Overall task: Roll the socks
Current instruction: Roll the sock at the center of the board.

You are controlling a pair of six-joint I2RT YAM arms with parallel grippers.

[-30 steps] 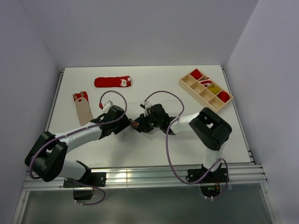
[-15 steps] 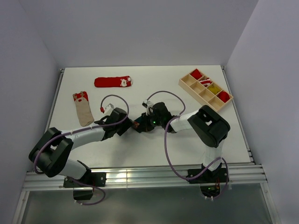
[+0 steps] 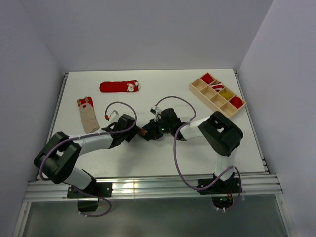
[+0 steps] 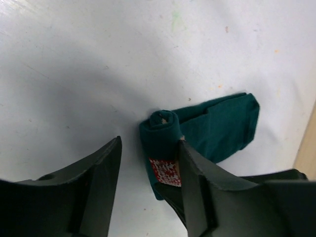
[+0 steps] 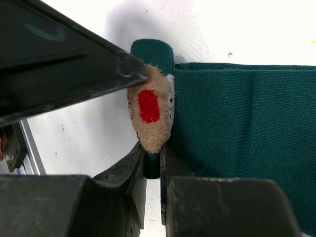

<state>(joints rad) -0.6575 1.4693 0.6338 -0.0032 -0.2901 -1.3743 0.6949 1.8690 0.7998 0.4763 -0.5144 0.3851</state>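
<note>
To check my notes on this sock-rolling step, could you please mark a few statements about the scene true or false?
1. The green sock is partly rolled, its other end flat. True.
2. The right gripper is open, clear of that sock. False: it is shut on the rolled end.
3. The beige sock is already rolled. False: it lies flat on the table.
4. The left gripper is open, gripping nothing. True.

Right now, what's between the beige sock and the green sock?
The left claw and its wrist sit between the beige sock and the green sock, seen in the top view.
</note>
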